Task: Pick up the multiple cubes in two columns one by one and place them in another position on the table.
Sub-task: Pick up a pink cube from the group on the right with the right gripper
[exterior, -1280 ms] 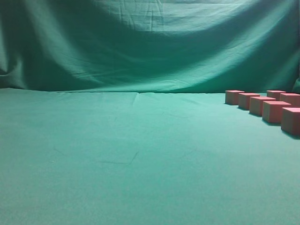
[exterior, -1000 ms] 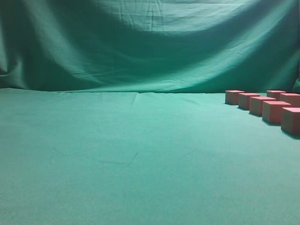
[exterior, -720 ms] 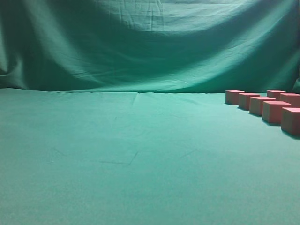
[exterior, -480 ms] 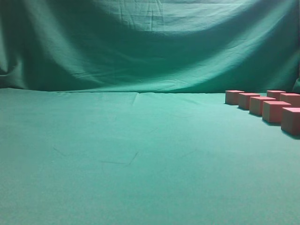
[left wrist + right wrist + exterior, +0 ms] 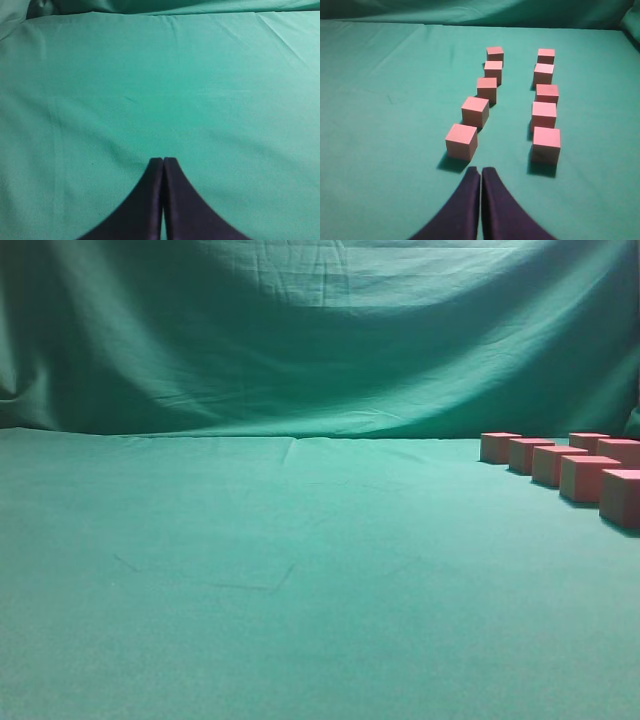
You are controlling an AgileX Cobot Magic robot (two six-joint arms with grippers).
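Cubes [image 5: 510, 97] — ten small matte reddish-pink blocks by the right wrist view's count — sit in two columns of five on the wrinkled green cloth table [image 5: 250, 570], none moved yet; the exterior view catches only part of them at its far right edge, well apart from the bare middle and left of the cloth. Right gripper [image 5: 481, 172] hovers just short of the near end of the columns, roughly between them, dark fingers pressed together, holding nothing. Left gripper [image 5: 163, 162] likewise closed and empty, over bare cloth with no cube in its view. Step in hand, as I judge it: approach for the first pick, likely the nearest cube of the left column [image 5: 461, 141] or the nearest of the right column [image 5: 546, 145]. To do it well the jaws must open wider than a cube before descending, centre over one block, and come straight down so the fingers straddle flat faces — neighbours in the same column are close, so grip across the column rather than along it. Lift clear before moving sideways, and set it down well apart from both columns.
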